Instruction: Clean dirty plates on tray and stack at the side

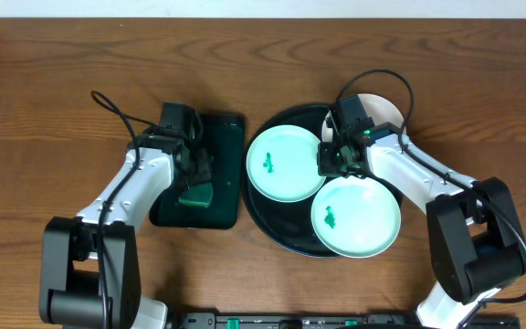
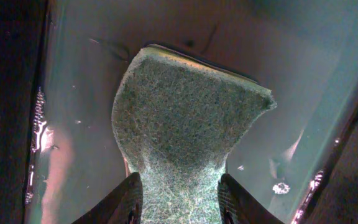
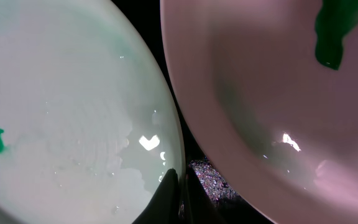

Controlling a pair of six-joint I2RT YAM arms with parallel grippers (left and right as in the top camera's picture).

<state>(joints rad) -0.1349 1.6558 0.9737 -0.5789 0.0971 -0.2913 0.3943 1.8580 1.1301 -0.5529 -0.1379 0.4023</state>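
The black tray (image 1: 277, 228) holds two mint-green plates, each with a green smear: one at the back left (image 1: 286, 169) and one at the front right (image 1: 363, 219). A white plate (image 1: 386, 110) sits at the back, mostly hidden by my right arm. My right gripper (image 1: 333, 163) is between the back-left mint plate and the white plate. In the right wrist view its fingers (image 3: 180, 186) are shut on the rim of the back-left plate (image 3: 73, 112), beside the other plate (image 3: 260, 106). My left gripper (image 1: 193, 178) (image 2: 180, 199) is part open around a green sponge (image 2: 185, 112).
The sponge (image 1: 194, 194) rests in a rectangular dark green tray (image 1: 222, 128) just left of the black tray. Its wet floor (image 2: 79, 124) shows in the left wrist view. Bare wooden table (image 1: 44, 110) surrounds both trays.
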